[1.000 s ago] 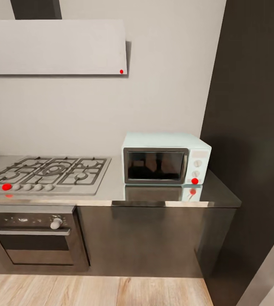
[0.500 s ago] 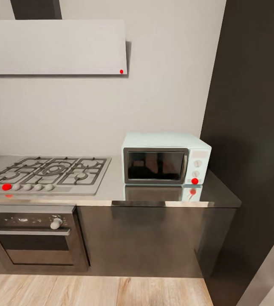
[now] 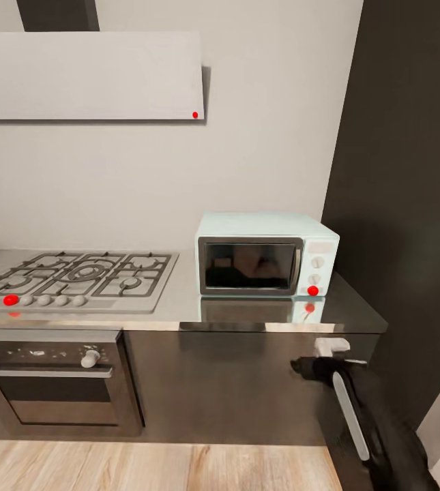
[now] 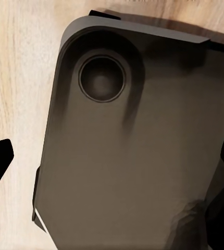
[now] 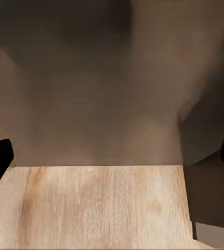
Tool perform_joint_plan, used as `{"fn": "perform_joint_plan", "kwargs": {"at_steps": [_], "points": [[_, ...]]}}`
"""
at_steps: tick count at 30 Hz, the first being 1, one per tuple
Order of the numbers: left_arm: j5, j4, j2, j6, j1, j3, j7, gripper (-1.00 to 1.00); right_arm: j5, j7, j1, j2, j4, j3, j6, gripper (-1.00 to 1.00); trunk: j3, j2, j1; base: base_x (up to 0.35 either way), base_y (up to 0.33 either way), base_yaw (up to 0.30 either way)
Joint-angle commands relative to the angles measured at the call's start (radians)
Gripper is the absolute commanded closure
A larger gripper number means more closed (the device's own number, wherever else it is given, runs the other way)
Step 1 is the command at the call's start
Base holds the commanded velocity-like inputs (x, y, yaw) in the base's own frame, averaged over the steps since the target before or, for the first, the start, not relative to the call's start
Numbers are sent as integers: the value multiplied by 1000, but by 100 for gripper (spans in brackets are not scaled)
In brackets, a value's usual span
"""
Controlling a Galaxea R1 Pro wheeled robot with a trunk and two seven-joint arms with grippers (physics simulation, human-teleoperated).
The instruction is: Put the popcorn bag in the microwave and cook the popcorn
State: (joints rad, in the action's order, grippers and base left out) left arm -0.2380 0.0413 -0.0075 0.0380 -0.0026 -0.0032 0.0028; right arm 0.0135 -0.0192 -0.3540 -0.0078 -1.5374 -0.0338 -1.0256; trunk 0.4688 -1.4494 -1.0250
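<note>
Right tool (image 3: 301, 368) below microwave (image 3: 266, 254)

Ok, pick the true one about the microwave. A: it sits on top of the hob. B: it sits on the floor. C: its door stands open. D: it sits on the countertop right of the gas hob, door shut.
D: in the head view the microwave stands on the countertop to the right of the gas hob, its dark glass door closed flush.
</note>
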Motion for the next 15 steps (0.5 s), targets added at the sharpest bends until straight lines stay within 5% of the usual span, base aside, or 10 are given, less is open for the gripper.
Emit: {"fn": "perform_joint_plan", "kwargs": {"at_steps": [1, 5, 7, 10, 13, 15], "points": [[-7, 0, 0, 3, 0, -1, 0, -100, 2, -2, -43, 0, -7, -12, -22, -100, 1, -1, 0, 0, 0, 0], [-8, 0, 0, 2, 0, -1, 0, -100, 2, -1, -242, 1, -16, -48, -22, -100, 1, -1, 0, 0, 0, 0], [-6, 0, 0, 2, 0, -1, 0, -100, 1, 5, -433, 3, -18, -53, -22, -100, 1, -1, 0, 0, 0, 0], [-6, 0, 0, 2, 0, -1, 0, -100, 1, 7, -460, 5, -17, -53, -22, -100, 1, -1, 0, 0, 0, 0], [-7, 0, 0, 2, 0, -1, 0, -100, -2, 11, -460, 42, -10, -42, -22, -100, 1, -1, 0, 0, 0, 0], [-8, 0, 0, 2, 0, -1, -1, -100, -7, 13, -461, 67, 9, -41, 51, -100, 1, -1, 0, 0, 0, 0]]}}
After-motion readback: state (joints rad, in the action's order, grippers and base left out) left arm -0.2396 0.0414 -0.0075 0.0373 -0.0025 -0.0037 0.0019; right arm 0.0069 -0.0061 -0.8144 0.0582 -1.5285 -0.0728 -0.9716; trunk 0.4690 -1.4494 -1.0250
